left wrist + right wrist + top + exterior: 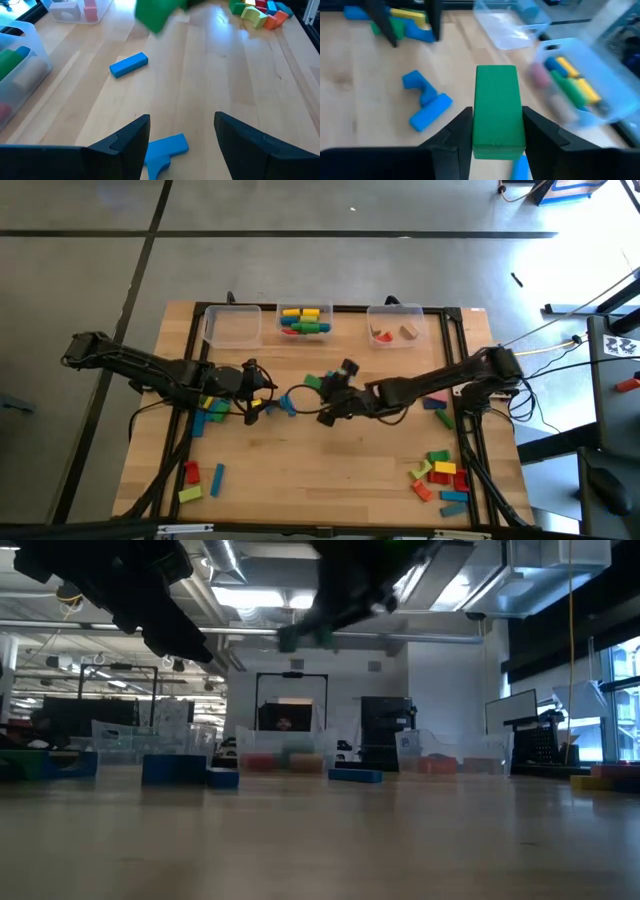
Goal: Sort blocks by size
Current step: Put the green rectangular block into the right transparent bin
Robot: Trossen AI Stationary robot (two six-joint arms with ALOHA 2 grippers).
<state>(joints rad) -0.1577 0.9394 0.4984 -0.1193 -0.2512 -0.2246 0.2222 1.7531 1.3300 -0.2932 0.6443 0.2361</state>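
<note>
My right gripper [322, 387] is over the table's middle, shut on a green block [495, 112], which the low view shows high above the table [305, 637]. My left gripper [182, 125] hovers open at the centre left [262, 395], above a notched blue block [167, 147]. A blue bar [129, 65] lies flat on the table beyond it. More blocks lie in groups at the left [210, 410], near left [190, 475] and near right [440, 475]. My right gripper pinches the green block's two long sides [476, 125] between its two fingers [457, 135], at the end nearer the wrist. The fingers slant down from the table's right and lie along the block. Its free end [496, 72] sticks out past the fingertips, lifted clear of the table.
Three clear bins stand along the far edge: an empty one [232, 325], a middle one [305, 320] with several coloured blocks, and a right one [394, 325] with a few small pieces. A few loose blocks [440, 408] lie under my right arm. A black frame [200, 307] borders the table.
</note>
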